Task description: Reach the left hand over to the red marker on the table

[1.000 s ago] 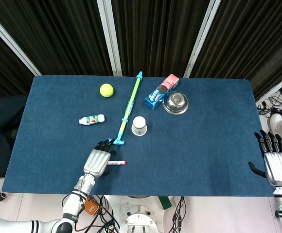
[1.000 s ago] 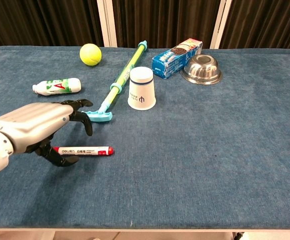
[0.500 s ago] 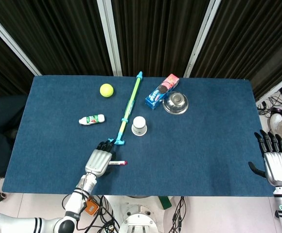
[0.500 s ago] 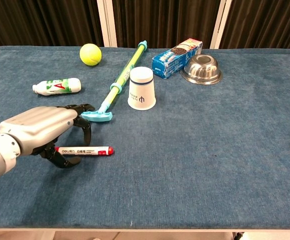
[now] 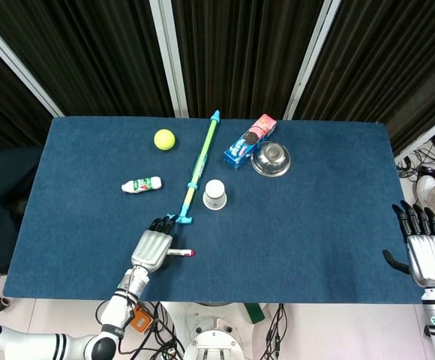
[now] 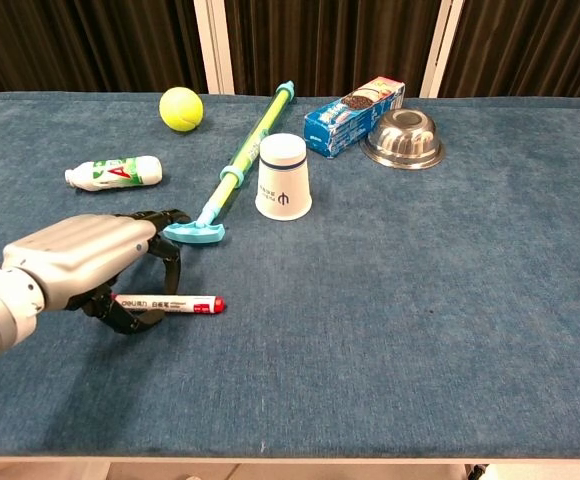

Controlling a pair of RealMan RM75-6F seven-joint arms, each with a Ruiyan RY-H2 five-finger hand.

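The red marker (image 6: 182, 304), white-bodied with a red cap, lies flat on the blue table near its front left; in the head view only the capped end of the marker (image 5: 183, 253) shows past the hand. My left hand (image 6: 78, 262) (image 5: 152, 249) hovers low over the marker's left end. Its fingers arch down in front of that end and its thumb reaches in beside it; the marker still rests on the cloth. My right hand (image 5: 430, 255) lies flat with fingers apart off the table's right front corner, holding nothing.
Just beyond my left hand sits the handle of a long teal squirter (image 6: 245, 160). Further back are a small bottle (image 6: 115, 173), a tennis ball (image 6: 181, 108), an upturned paper cup (image 6: 283, 177), a cookie box (image 6: 354, 115) and a steel bowl (image 6: 403, 138).
My left hand has sunk lower and closed in over the marker's left end, and the marker has shifted slightly. The right hand has not moved.
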